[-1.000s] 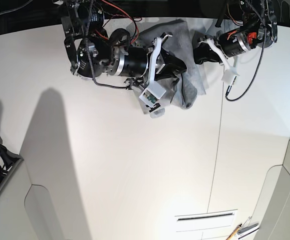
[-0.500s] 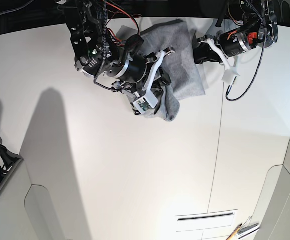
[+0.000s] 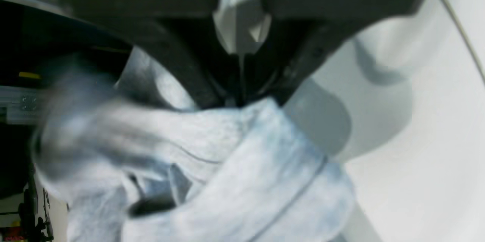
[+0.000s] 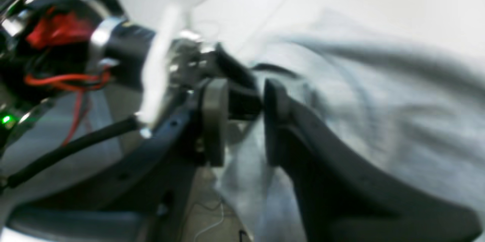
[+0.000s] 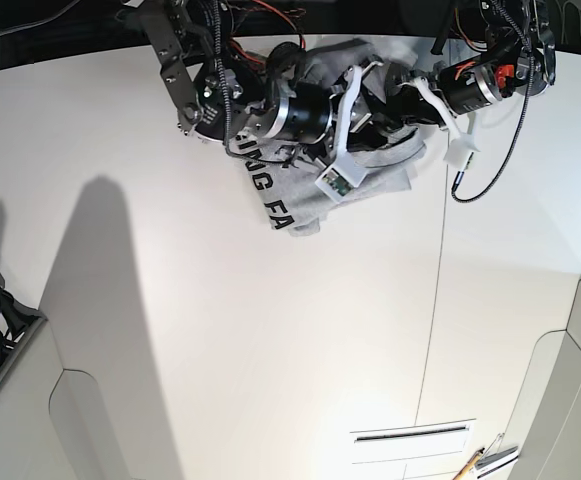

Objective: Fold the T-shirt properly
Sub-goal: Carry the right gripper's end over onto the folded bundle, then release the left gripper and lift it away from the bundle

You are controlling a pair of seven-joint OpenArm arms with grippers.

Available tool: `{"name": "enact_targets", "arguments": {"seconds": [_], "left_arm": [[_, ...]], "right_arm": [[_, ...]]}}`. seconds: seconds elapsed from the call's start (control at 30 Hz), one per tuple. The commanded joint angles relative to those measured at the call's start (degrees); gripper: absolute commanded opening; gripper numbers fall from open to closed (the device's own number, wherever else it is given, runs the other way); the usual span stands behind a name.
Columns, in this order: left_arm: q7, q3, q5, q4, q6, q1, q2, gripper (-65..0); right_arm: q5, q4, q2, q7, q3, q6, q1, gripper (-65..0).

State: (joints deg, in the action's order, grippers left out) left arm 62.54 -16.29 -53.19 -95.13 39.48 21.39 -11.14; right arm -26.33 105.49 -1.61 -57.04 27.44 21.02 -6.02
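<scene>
Left gripper (image 3: pixel 240 100) pinches the shirt (image 5: pixel 300 190); right gripper (image 4: pixel 244 121) jaws apart, cloth between. Shirt bunched at the white table's (image 5: pixel 270 350) far edge, lettering up. Table seam (image 5: pixel 435 300) right of shirt; dark room beyond.

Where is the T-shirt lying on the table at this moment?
In the base view the T-shirt lies bunched at the table's far edge, near the middle, under both arms, lettering showing at its near-left corner.

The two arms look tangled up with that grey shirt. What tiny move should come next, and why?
Probably the right tool should close on the T-shirt: its jaws stand parted, cloth loose between them. The left tool pinches a fold, and the shirt lies bunched, lettering up.
</scene>
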Motion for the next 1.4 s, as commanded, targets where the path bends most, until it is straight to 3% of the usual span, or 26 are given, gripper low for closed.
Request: {"name": "enact_targets", "arguments": {"seconds": [0.0,0.23,0.4,0.47,0.53,0.6,0.67,0.87,1.13,1.37], "left_arm": [[-0.4,-0.1,-0.4,-0.5,0.5,-0.2,-0.4,-63.7],[-0.4,-2.3,-1.4,-0.6,0.5,-0.6,-0.5,-63.7],[2.2,-11.2,-9.3,-1.4,0.5,-0.5,-0.5,-63.7],[4.6,-15.2,-14.2,-1.9,0.5,-0.5,-0.5,-63.7],[6.9,-18.9,-19.4,-2.9,0.5,-0.4,-0.5,-63.7],[10.1,-21.6,-25.6,-4.9,0.5,0.0,-0.5,-63.7],[12.3,-22.2,-31.2,-7.9,0.5,1.1,-0.5,-63.7],[12.7,-15.9,-31.8,-20.2,0.5,5.4,-0.3,-63.7],[3.2,3.0,-13.8,-21.9,0.5,4.8,0.0,-63.7],[-3.3,13.3,2.8,-21.9,0.5,0.2,0.0,-63.7]], "right_arm": [[-1.1,1.0,-0.5,1.5,0.7,0.4,0.6,-47.8],[2.0,1.1,-1.3,2.8,1.4,0.9,3.2,-47.8],[11.6,1.3,-1.0,-3.7,1.3,-0.3,8.5,-48.0],[15.0,1.3,-0.4,-4.1,0.9,-2.1,9.6,-53.9],[16.3,1.2,0.6,-4.3,0.1,-2.9,10.0,-65.0],[16.7,1.2,1.4,-4.3,-0.9,-2.9,9.9,-65.0],[17.7,1.1,1.9,-4.3,-1.8,-3.0,9.9,-65.0],[23.1,1.0,1.9,-4.0,-4.7,-8.5,10.0,-65.0],[23.9,0.3,1.9,-3.4,-8.9,-9.3,10.0,-65.0],[18.3,-4.5,1.9,-2.0,-8.9,-9.2,10.0,-65.0]]}}
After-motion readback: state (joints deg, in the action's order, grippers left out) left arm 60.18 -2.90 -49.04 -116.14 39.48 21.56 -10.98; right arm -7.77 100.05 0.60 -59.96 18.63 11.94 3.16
